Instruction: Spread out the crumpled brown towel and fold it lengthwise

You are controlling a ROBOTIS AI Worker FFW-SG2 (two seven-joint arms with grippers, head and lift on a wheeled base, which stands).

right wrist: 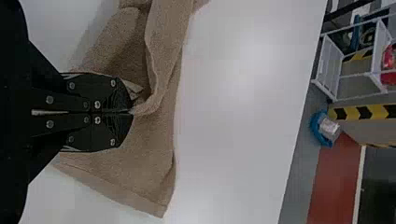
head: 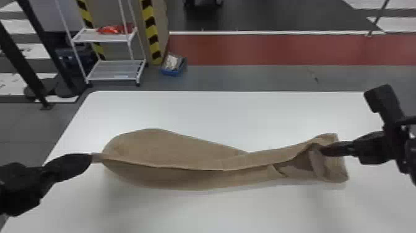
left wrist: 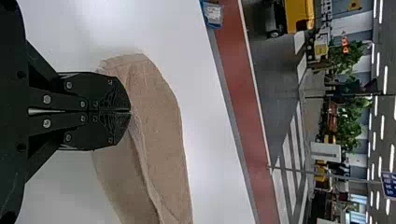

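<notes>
The brown towel (head: pixel 185 155) stretches sideways across the white table, with a raised ridge along it and a bunched, folded right end. At its left end my left gripper (head: pixel 92 158) is shut on the cloth. My right gripper (head: pixel 322 150) is shut on a fold a little inside the right end. In the left wrist view, the left gripper (left wrist: pixel 130 111) pinches an edge of the towel (left wrist: pixel 159 121), which falls away on both sides. In the right wrist view, the right gripper (right wrist: pixel 132 112) holds a rolled fold, with the towel's hemmed end (right wrist: pixel 140 172) beside it.
The white table (head: pixel 216 114) extends beyond and in front of the towel. Past its far edge stand a white wire shelf (head: pixel 116 69), striped posts and a blue bin (head: pixel 173 65) on the floor.
</notes>
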